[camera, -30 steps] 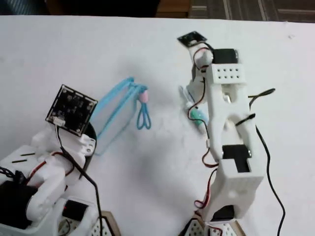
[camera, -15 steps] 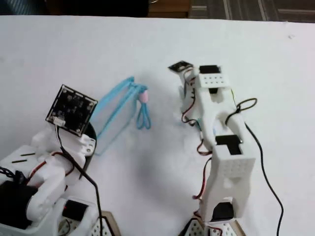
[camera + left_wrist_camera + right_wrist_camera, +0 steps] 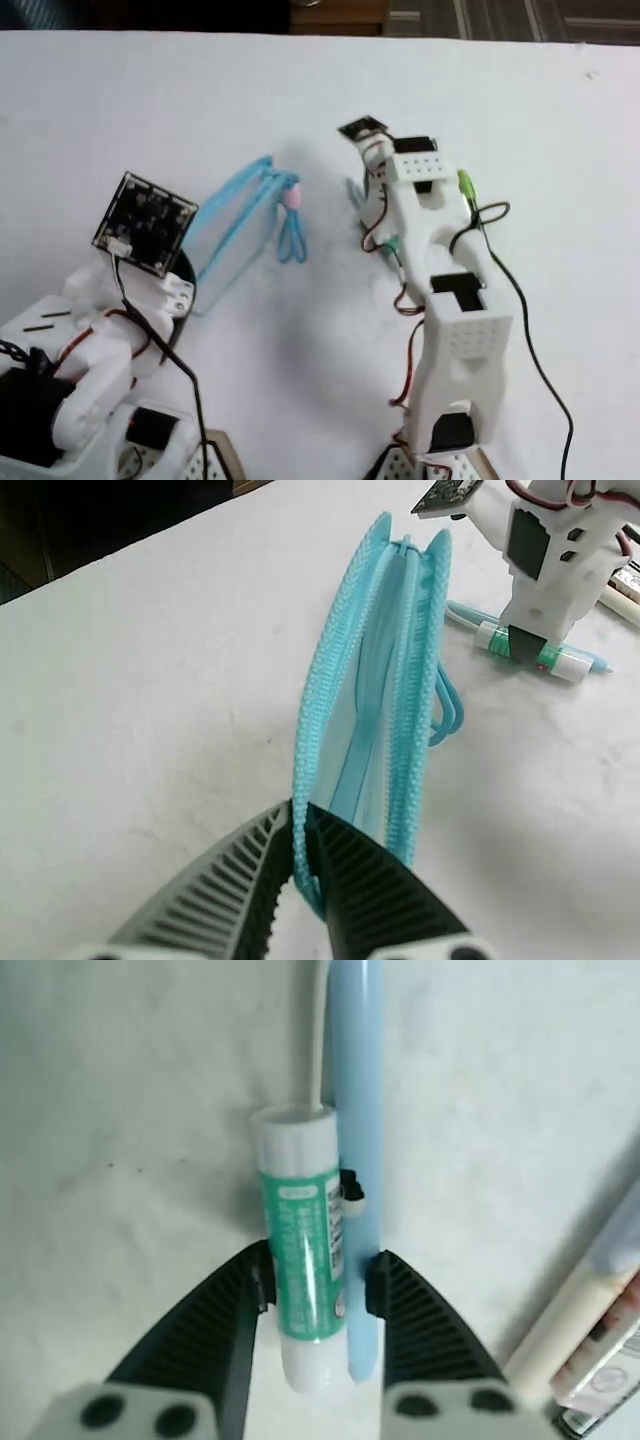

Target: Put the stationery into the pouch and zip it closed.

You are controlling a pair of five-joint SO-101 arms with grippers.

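A light blue pouch (image 3: pixel 240 228) lies open on the white table, its zipper (image 3: pixel 345 670) parted. My left gripper (image 3: pixel 300 815) is shut on the near end of the pouch's zipper edge. To the pouch's right, a green-and-white glue stick (image 3: pixel 300 1260) and a blue pen (image 3: pixel 355 1110) lie side by side on the table. My right gripper (image 3: pixel 320 1258) is down over them, one finger against the glue stick and the other against the pen. The left wrist view shows the right gripper (image 3: pixel 528 645) standing on the glue stick (image 3: pixel 560 662).
A cream marker (image 3: pixel 575 1310) and more stationery (image 3: pixel 610 1380) lie close beside the right gripper. The pouch's blue loop strap (image 3: pixel 291 238) lies between the pouch and the right arm (image 3: pixel 435 215). Cables (image 3: pixel 530 330) trail off that arm.
The right arm has folded back toward its base and its wrist has come down over the glue stick and pen. The left arm and the pouch have stayed put.
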